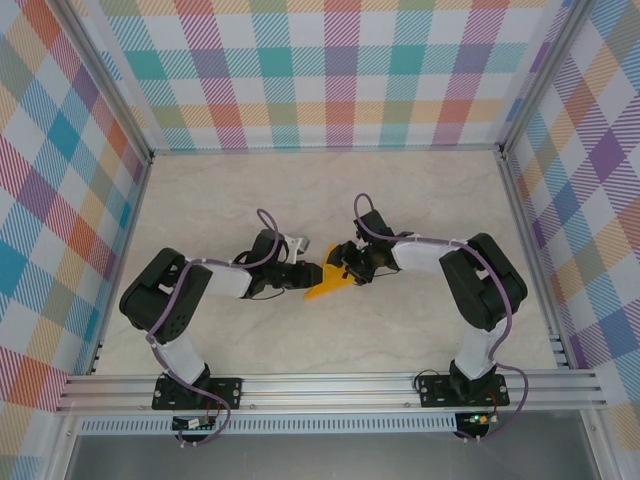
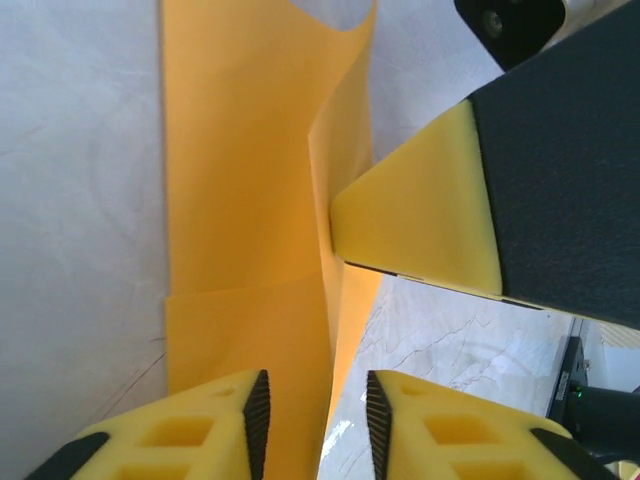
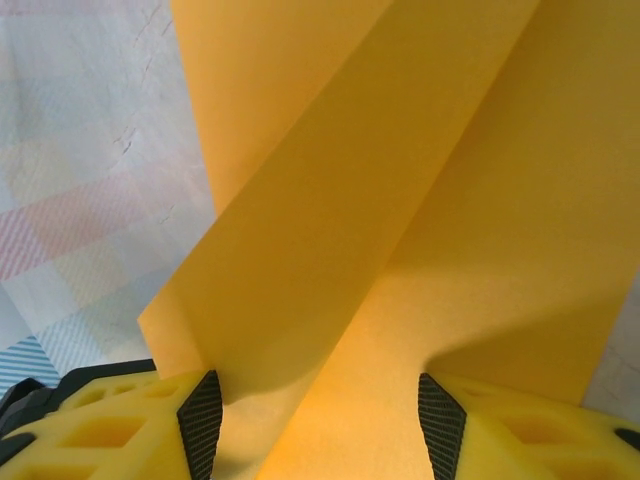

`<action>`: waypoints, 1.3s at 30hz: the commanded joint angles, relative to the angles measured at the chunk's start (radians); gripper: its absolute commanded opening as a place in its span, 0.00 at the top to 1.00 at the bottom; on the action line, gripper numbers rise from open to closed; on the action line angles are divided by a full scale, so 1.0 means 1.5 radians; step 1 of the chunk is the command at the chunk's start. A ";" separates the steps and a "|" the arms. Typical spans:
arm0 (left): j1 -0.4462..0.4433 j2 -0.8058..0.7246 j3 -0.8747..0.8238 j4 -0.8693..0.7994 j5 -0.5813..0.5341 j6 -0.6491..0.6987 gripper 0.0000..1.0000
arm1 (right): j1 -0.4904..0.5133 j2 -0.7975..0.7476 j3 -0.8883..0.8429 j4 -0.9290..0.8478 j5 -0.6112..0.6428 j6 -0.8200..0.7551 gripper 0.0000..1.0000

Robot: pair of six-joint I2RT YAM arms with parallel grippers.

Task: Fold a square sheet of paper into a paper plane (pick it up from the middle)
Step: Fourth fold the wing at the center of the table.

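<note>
Overall, a marble-pattern table (image 1: 420, 200) sits inside plaid walls (image 1: 340, 70). The left arm (image 1: 200, 285) and right arm (image 1: 460, 265) both reach to mid-table, where their ends meet.

The square sheet of paper (image 1: 327, 286) lies between them, creased. From above it is a small orange wedge, and the rest is covered by the grippers.

In the left wrist view the paper (image 2: 240, 200) is cut off at the top edge, with one flap standing upright. The left gripper (image 2: 312, 420) is open. The flap's edge passes through the gap, clear of both pads (image 2: 258, 410). A foam finger (image 2: 420, 220) of the right gripper touches the flap.

The right gripper (image 3: 322, 425) has its jaws partly open. The paper (image 3: 400, 200) spans the gap and is cropped at the top and right. Whether its pads press the sheet cannot be determined.
</note>
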 commanded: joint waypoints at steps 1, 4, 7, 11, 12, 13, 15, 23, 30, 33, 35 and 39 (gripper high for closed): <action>0.017 -0.051 0.003 -0.034 -0.013 0.002 0.63 | -0.002 0.039 -0.001 -0.112 0.083 -0.014 0.42; 0.028 -0.082 -0.010 -0.049 -0.032 -0.002 0.60 | -0.001 0.051 0.015 -0.139 0.096 -0.012 0.42; 0.037 -0.108 -0.020 -0.068 -0.064 -0.007 0.59 | 0.004 0.064 0.031 -0.159 0.106 -0.008 0.42; 0.038 -0.119 -0.024 -0.069 -0.074 -0.029 0.60 | 0.011 0.081 0.060 -0.202 0.129 -0.002 0.44; 0.038 -0.119 -0.024 -0.068 -0.070 -0.032 0.61 | 0.012 0.084 0.063 -0.207 0.134 -0.001 0.46; 0.038 -0.115 -0.022 -0.064 -0.065 -0.038 0.62 | 0.014 0.086 0.069 -0.217 0.140 0.001 0.46; 0.038 -0.106 -0.022 -0.051 -0.053 -0.051 0.63 | 0.017 0.093 0.081 -0.238 0.151 -0.001 0.48; 0.037 -0.078 -0.022 0.005 -0.007 -0.105 0.71 | 0.028 0.125 0.120 -0.307 0.183 -0.003 0.54; 0.028 -0.074 -0.017 0.016 0.036 -0.116 0.77 | 0.037 0.143 0.145 -0.330 0.185 -0.025 0.50; 0.018 -0.052 -0.005 0.007 0.054 -0.114 0.82 | 0.037 0.151 0.150 -0.335 0.174 -0.026 0.46; 0.014 -0.037 -0.001 0.006 0.053 -0.113 0.87 | 0.037 0.158 0.159 -0.341 0.167 -0.027 0.44; 0.014 -0.024 0.004 0.002 0.051 -0.113 0.90 | 0.037 0.171 0.172 -0.355 0.158 -0.027 0.43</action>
